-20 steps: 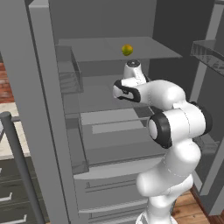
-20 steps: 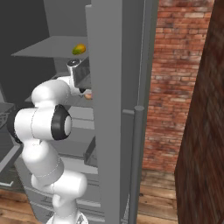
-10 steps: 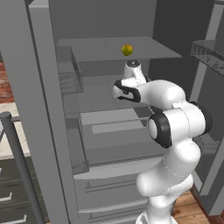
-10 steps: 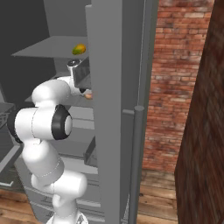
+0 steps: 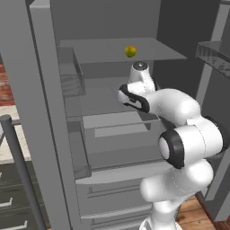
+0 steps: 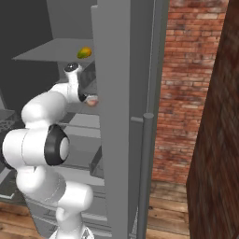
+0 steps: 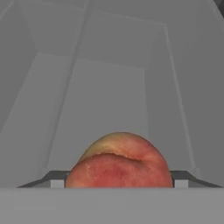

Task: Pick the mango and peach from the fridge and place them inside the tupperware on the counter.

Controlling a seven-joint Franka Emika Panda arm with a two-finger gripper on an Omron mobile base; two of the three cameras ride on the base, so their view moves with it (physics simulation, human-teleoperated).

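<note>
Grey upper shelf (image 5: 112, 48) inside the fridge (image 5: 40, 112). Carrying the peach (image 5: 130, 51), toward the far right. Lower shelf (image 5: 117, 119) below, bare grey.

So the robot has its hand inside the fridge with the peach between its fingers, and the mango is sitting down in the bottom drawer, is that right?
Not quite. The mango sits on the fridge's top shelf, above the arm, as the left base view shows, not in the bottom drawer. The rest holds: in the hand view the peach sits between the fingers of the gripper inside the fridge.
</note>
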